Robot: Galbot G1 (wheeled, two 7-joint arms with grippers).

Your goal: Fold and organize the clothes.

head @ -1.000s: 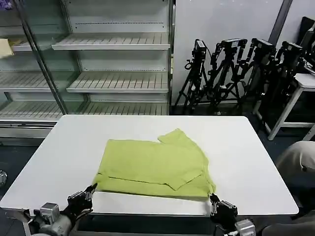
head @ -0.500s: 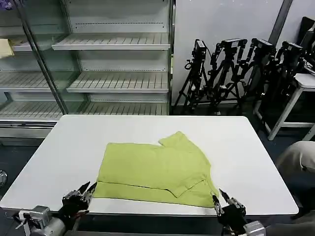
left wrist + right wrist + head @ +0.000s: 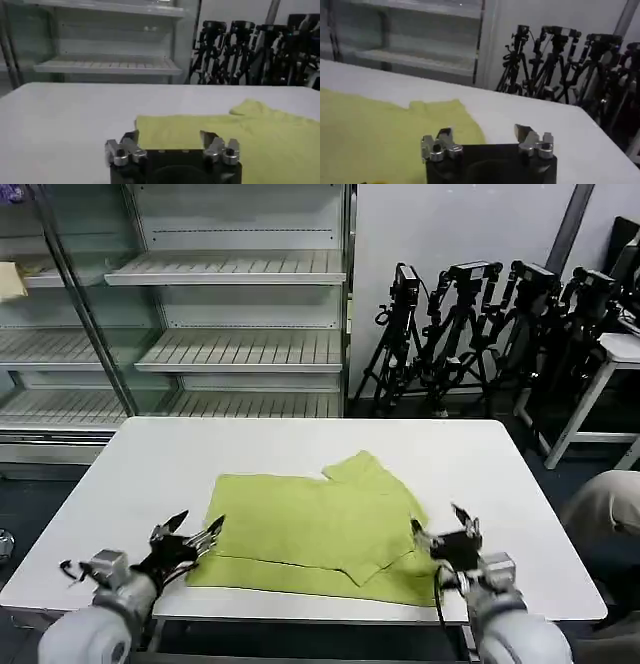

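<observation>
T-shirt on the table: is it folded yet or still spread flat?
Partly folded. The T-shirt lies on the white table with its near hem doubled over and one sleeve sticking out at the far side; both grippers are open beside it.

The lime yellow-green T-shirt (image 3: 320, 529) lies flat and partly folded on the white table (image 3: 140, 474), toward its near edge. One short sleeve sticks out at the far right corner, and a folded-over layer leaves a strip of fabric along the near hem.

Even indoor light, soft faint shadows on the white table (image 3: 130, 484), wrist views slightly blurred, no glare
</observation>
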